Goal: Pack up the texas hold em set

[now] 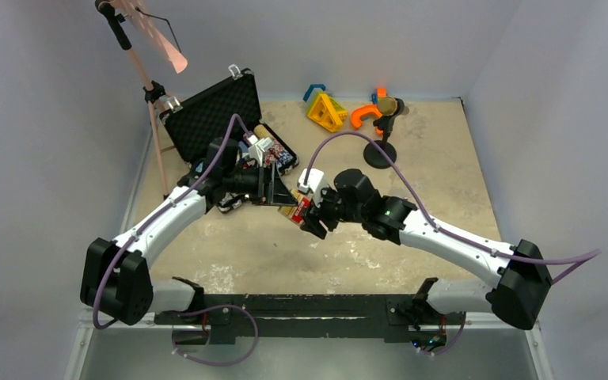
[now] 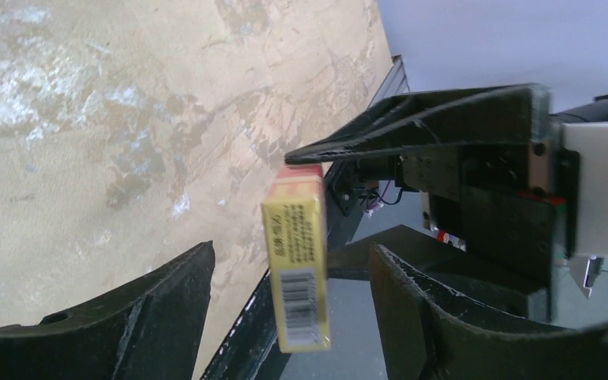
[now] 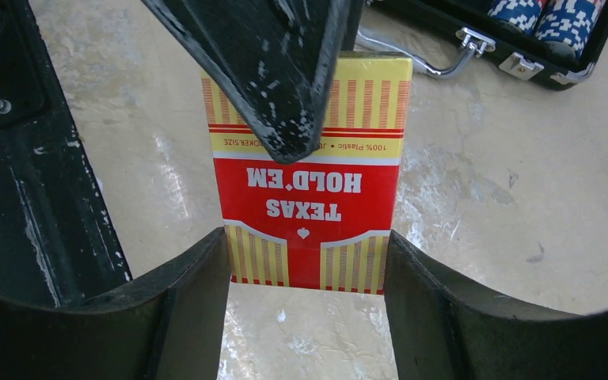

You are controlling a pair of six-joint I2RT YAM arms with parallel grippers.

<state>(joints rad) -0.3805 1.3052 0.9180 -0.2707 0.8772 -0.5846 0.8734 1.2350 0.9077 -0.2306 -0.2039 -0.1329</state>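
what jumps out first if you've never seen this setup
The red and yellow Texas Hold'em card box stands out, held above the middle of the table between the right gripper fingers, while the open left gripper straddles its thin edge. At the far left, the black briefcase stands open with blue-and-white poker chips inside.

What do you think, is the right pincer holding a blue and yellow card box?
Not blue. The card box held in the right pincer is red and yellow, as the right wrist view shows.
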